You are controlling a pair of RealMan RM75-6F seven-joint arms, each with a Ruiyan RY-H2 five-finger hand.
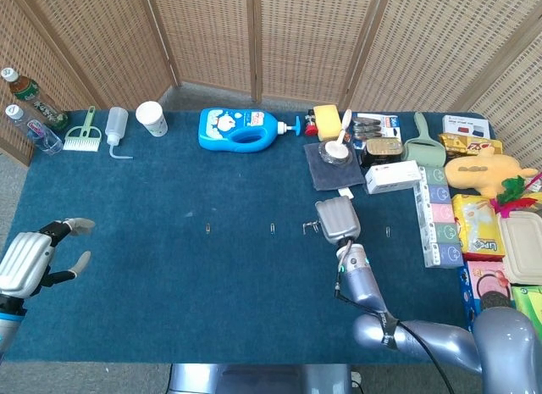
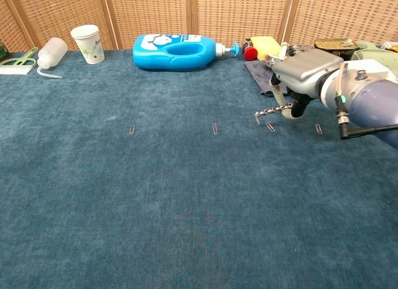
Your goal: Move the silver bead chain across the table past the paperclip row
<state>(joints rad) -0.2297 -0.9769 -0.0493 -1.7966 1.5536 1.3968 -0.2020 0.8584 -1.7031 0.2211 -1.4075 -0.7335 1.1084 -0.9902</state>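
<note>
Left hand [image 1: 34, 258] sits low at the frame's left edge, fingers spread, holding nothing. Upper left: bottles [image 1: 30, 114], white cup [image 1: 152, 118], then a blue jug [image 1: 241, 128]. Mid-frame, right hand [image 2: 305, 74] pinches the chain [image 2: 268, 112], which dangles over the paperclips [image 2: 214, 128].

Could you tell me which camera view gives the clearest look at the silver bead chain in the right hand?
The chest view: the silver bead chain sticks out sideways from the right hand, just above a paperclip. In the head view the hand covers most of it; only a short end shows.
</note>
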